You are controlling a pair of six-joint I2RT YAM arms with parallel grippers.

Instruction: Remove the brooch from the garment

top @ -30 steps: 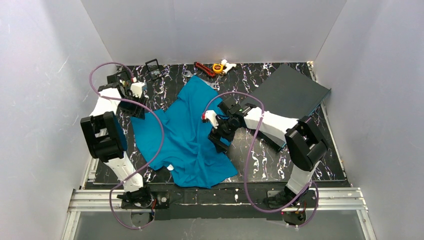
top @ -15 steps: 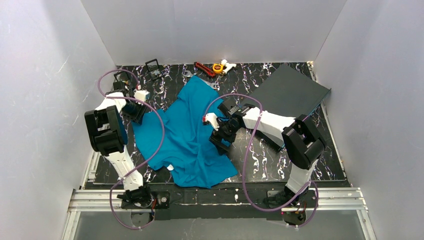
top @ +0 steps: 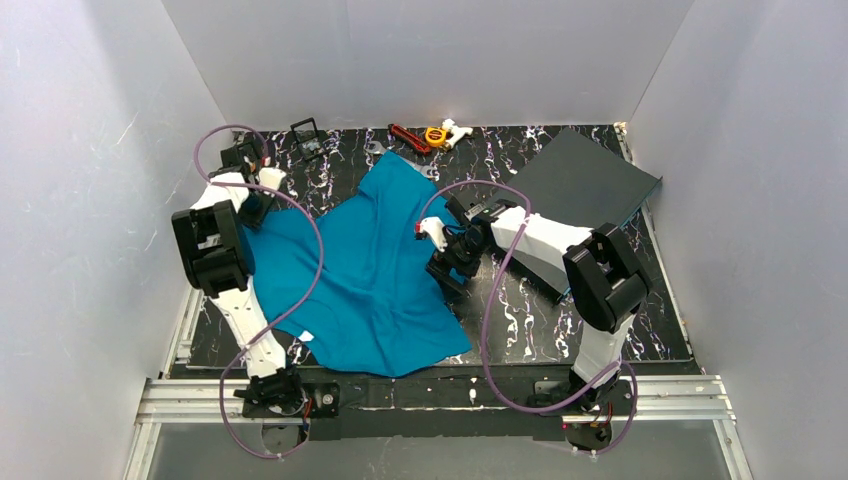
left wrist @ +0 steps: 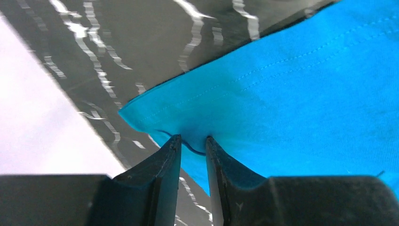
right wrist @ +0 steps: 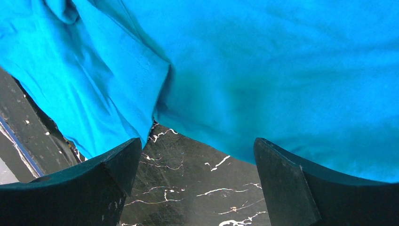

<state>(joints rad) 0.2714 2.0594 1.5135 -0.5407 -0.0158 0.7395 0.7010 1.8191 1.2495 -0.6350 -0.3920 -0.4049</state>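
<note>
Garment (top: 370, 270), teal-blue, lies spread across the centre of the top view on the black marbled table (top: 530, 310), one corner reaching toward the upper left. At that corner the left gripper (left wrist: 190, 140) is pinched nearly closed on the hemmed edge of the garment. At the cloth's right edge the right gripper (right wrist: 197, 146) hovers, jaws wide apart, holding nothing

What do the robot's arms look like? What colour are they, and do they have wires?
Both the left arm and right arm have white tube parts joined by chunky black joints. A looping purple cable runs along each one. The left pincer and right pincer each have two black, wedge-shaped fingers.
</note>
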